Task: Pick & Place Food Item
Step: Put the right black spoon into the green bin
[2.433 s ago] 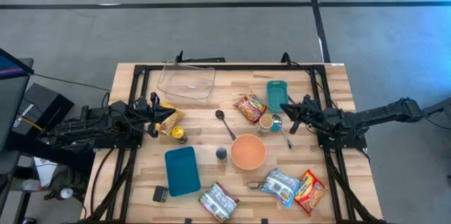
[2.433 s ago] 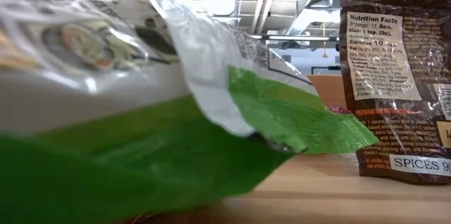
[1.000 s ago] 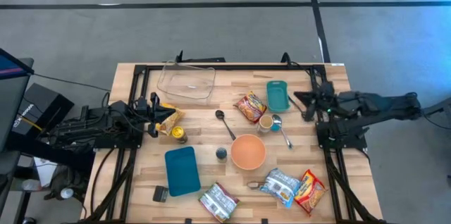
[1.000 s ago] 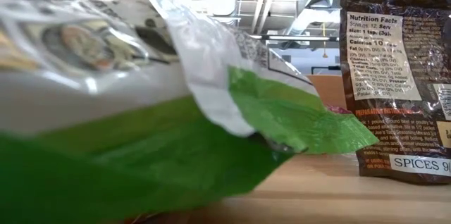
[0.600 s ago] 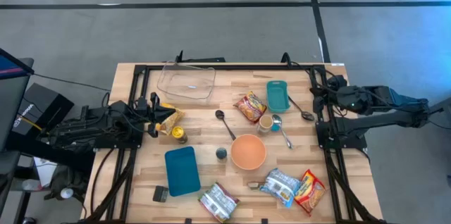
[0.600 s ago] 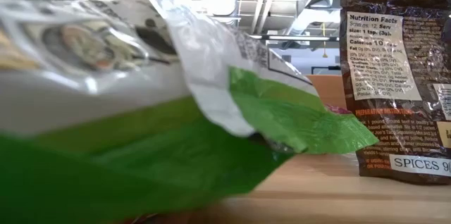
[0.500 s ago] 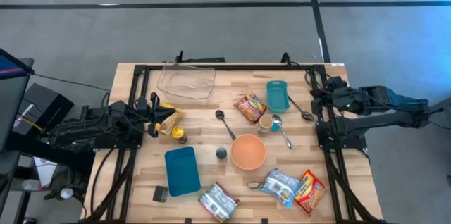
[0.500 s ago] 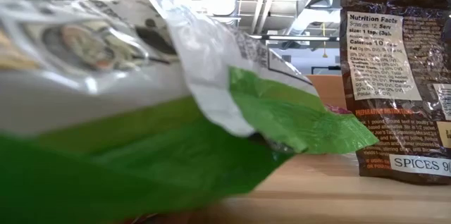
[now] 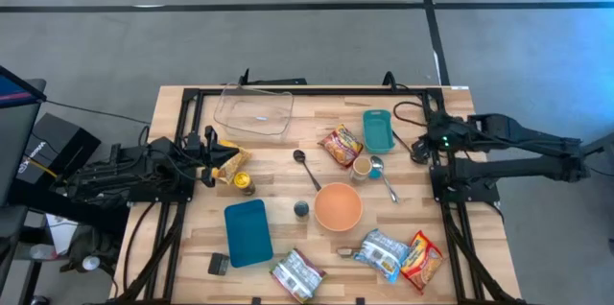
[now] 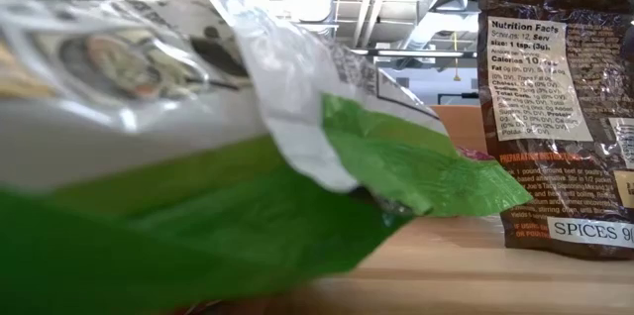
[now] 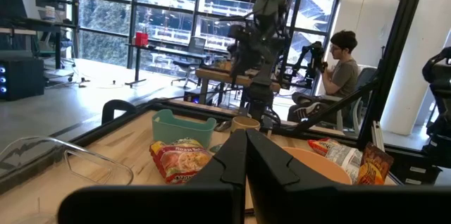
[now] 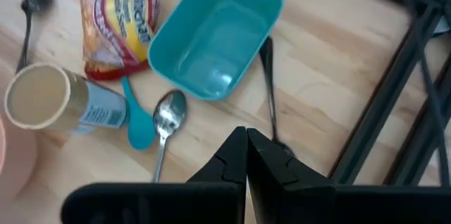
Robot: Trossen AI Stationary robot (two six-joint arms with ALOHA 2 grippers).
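Note:
A red noodle packet (image 9: 341,145) (image 12: 116,23) lies flat on the wooden table beside a teal bin (image 9: 377,129) (image 12: 215,37). Other food packets (image 9: 382,252) (image 9: 424,259) (image 9: 297,274) lie near the front edge. My right gripper (image 9: 419,147) (image 12: 246,138) is shut and slants down over the table, right of the bin, above a dark spoon (image 12: 268,76) with nothing between its fingers. My left gripper (image 9: 213,156) (image 11: 246,146) waits shut at the table's left, pointing level.
A paper cup (image 9: 362,166) lies by a blue spoon (image 12: 137,122) and a metal spoon (image 12: 168,122). An orange bowl (image 9: 338,206), teal lid (image 9: 247,232), glass dish (image 9: 254,111), black spoon (image 9: 305,166) and can (image 9: 245,183) fill the middle. A person (image 11: 342,69) sits beyond the table.
My right gripper has tipped from near level to slanting down toward the table beside the teal bin, while the arm swung a little toward the right edge. It has stayed shut. It now covers the bowl end of the dark spoon in the high view.

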